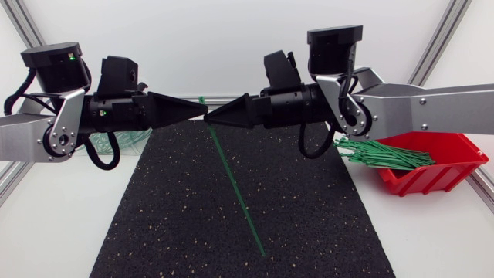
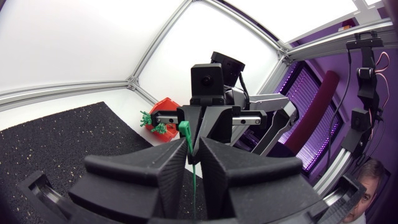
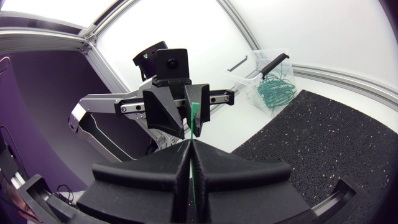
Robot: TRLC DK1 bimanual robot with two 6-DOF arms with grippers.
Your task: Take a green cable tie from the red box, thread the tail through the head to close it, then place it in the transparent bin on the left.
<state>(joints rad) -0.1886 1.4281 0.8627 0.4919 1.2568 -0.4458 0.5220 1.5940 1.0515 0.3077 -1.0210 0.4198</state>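
Note:
Over the far edge of the black mat [image 1: 177, 216] my two grippers meet tip to tip. My right gripper [image 1: 210, 117] [image 3: 190, 144] is shut on a green cable tie [image 1: 235, 189] just below its head [image 3: 194, 115] [image 2: 184, 129]. The tail slants down toward the mat's front. My left gripper [image 1: 204, 110] [image 2: 194, 158] faces it, its fingers narrowly parted with the tie's strip running between them and a gap on both sides. The red box [image 1: 432, 174] [image 2: 163, 115] of green ties [image 1: 386, 154] stands at the right. The transparent bin [image 3: 264, 78] [image 1: 127, 139] sits half hidden behind my left arm.
The transparent bin holds several green ties [image 3: 273, 90]. Aluminium frame rails [image 1: 23, 27] run along the table's back corners. White table surface lies on both sides of the mat.

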